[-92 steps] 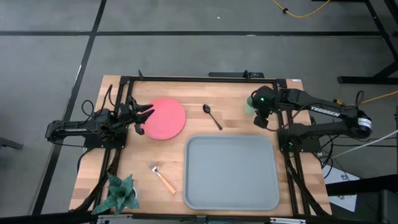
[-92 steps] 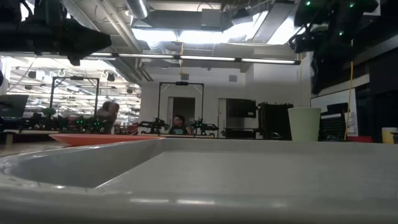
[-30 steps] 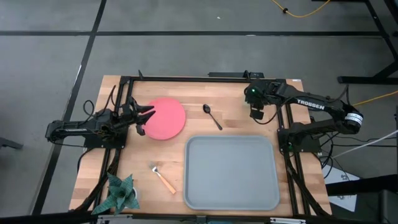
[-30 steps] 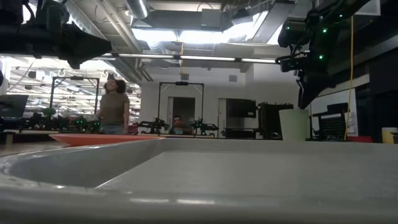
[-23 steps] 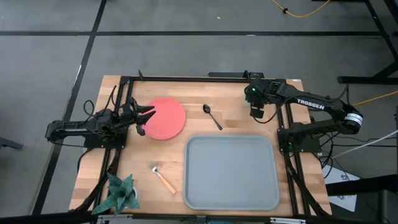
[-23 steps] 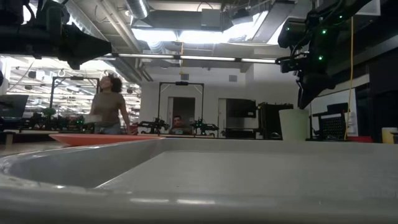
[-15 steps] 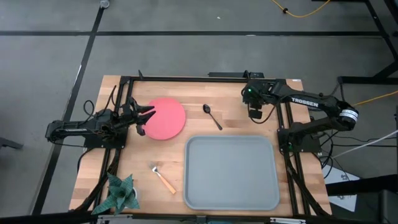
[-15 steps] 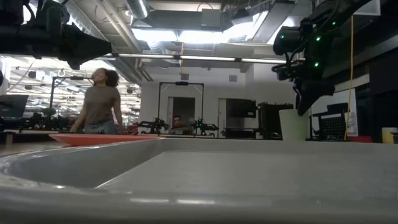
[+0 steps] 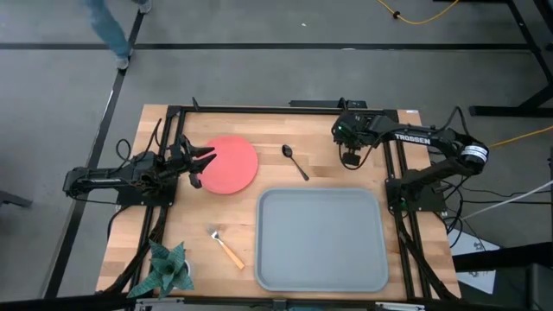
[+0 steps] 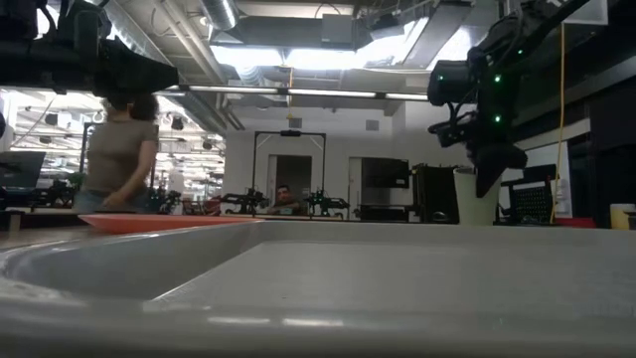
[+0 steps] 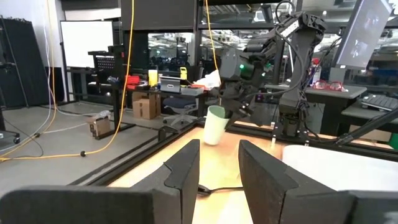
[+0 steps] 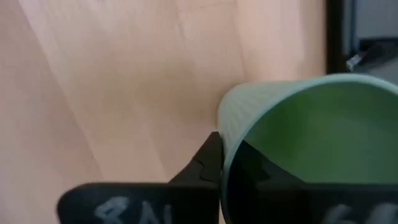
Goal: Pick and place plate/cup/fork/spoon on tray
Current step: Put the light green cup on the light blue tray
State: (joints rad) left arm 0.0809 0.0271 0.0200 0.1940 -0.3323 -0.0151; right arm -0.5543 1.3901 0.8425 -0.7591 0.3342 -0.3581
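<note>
The right tool (image 9: 350, 159) hangs above the far right part of the tabletop (image 9: 324, 130), just beyond the tray (image 9: 321, 239), clenched on the cup (image 11: 215, 125). In the right wrist view a dark finger (image 12: 208, 165) presses the cup's outer wall just under the rim, with the green inside open toward the camera and bare wood behind. The left wrist view shows the cup tilted but still on the wood, under that tool; from overhead the arm hides it. The tray lies at the near right with nothing in it. The spoon (image 9: 295, 161) lies on the wood between the plate (image 9: 230, 163) and the right tool, apart from both. The left tool (image 9: 200, 164) sits at the plate's left edge with its fingers spread, gripping nothing. The fork (image 9: 226, 247) rests near the front, left of the tray. A green folded thing (image 9: 166, 268) sits at the near left corner. A person (image 10: 119, 149) stands in the room behind.
</note>
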